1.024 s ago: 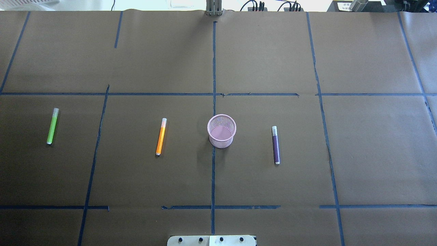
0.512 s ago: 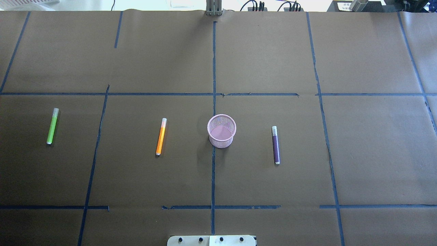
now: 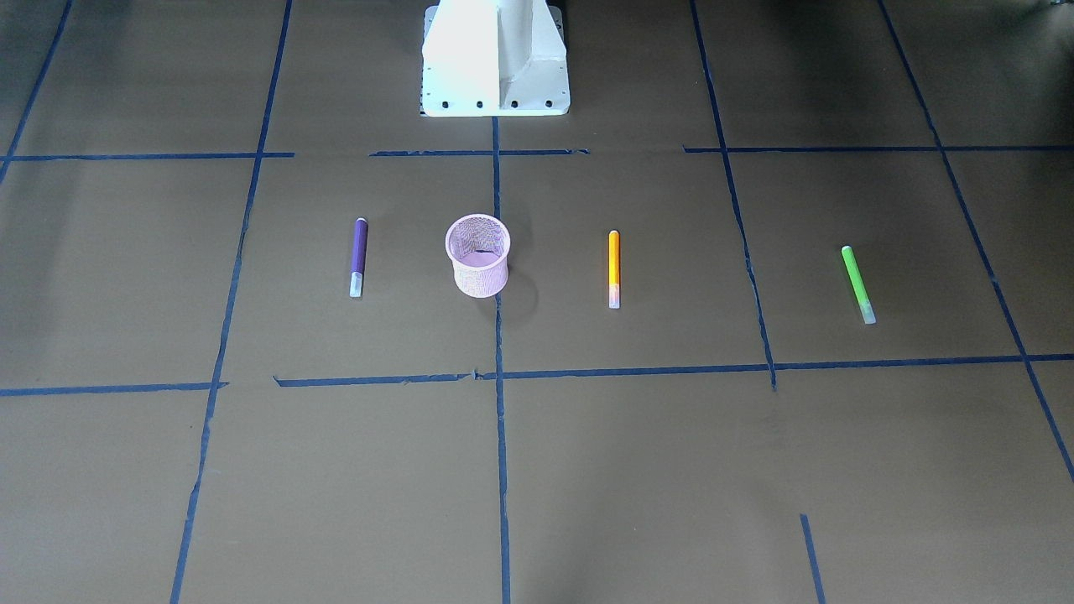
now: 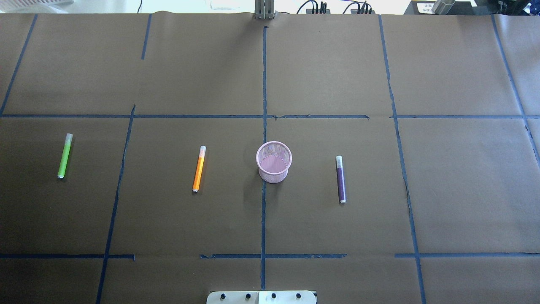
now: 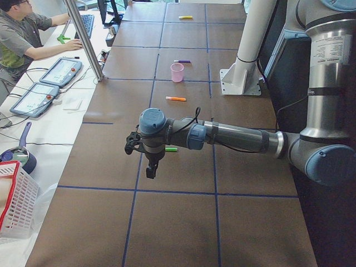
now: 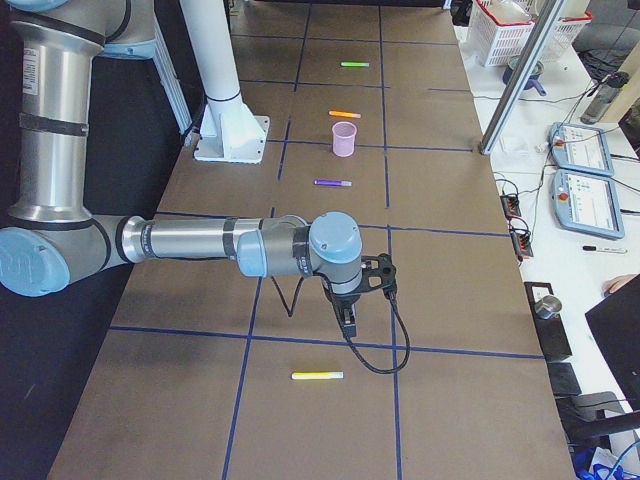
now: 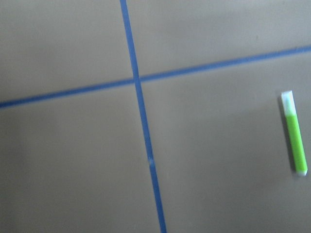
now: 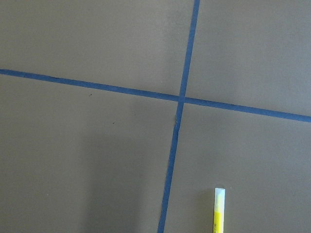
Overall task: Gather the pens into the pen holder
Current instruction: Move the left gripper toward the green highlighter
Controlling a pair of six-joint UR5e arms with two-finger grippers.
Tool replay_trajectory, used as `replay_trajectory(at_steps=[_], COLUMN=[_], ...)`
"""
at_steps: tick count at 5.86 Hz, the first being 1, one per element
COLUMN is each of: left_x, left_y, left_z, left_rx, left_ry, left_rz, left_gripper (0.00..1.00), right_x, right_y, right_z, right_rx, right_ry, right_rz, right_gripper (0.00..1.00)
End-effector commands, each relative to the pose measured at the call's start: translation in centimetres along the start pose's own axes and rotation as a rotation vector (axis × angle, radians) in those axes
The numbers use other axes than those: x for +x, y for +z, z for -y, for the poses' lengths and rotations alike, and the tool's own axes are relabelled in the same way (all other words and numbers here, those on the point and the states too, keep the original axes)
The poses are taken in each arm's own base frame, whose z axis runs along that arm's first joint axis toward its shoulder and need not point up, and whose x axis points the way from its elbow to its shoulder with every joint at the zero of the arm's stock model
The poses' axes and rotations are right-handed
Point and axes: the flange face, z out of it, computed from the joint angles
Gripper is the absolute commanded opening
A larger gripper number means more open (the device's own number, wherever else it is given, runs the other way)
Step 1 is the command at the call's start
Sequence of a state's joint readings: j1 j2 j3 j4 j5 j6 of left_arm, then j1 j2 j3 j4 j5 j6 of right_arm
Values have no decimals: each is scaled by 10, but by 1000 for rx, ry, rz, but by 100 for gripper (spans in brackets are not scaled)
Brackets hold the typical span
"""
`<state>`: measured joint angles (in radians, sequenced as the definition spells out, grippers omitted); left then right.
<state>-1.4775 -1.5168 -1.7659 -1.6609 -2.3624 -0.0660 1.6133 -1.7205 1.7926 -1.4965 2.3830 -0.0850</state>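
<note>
Papered table, blue tape grid, pen holder

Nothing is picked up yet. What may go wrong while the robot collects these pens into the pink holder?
1. The yellow pen lies far out on the robot's right, outside the overhead view, so it may be missed.
2. The pen holder stands free and looks light; a pen dropped at a slant might tip it.

Pink mesh pen holder upright between orange pen and purple pen; green pen apart.
</note>
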Motion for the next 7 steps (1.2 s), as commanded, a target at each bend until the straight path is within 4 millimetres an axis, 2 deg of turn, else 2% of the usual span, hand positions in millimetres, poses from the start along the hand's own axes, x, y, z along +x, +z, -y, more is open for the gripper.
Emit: replay_trajectory(at_steps=[1,2,3,4,6,7], left_x=[67,97,126,143,178,187], left_y=[68,124,168,188,207,214], left_z=[15,14,29,45,37,32], left_rx=[1,69,128,115,80,64], left_ry=[-118,-182,-216,-229,-188,-176], left_rz=[-17,32,40,31,12,8], left_gripper=[100,100,100,100,100,96], right_x=[-7,-9,-10,-9,-9,-9], right_y=[8,12,12,12,12,13], right_z=[2,2,2,2,2,1], right_rx=[-13,-20,-20,-21,-20,-21], right_ry=[5,5,3,4,1,1], right_rz=[17,19,19,20,19,20], right_gripper=[100,100,100,100,100,100])
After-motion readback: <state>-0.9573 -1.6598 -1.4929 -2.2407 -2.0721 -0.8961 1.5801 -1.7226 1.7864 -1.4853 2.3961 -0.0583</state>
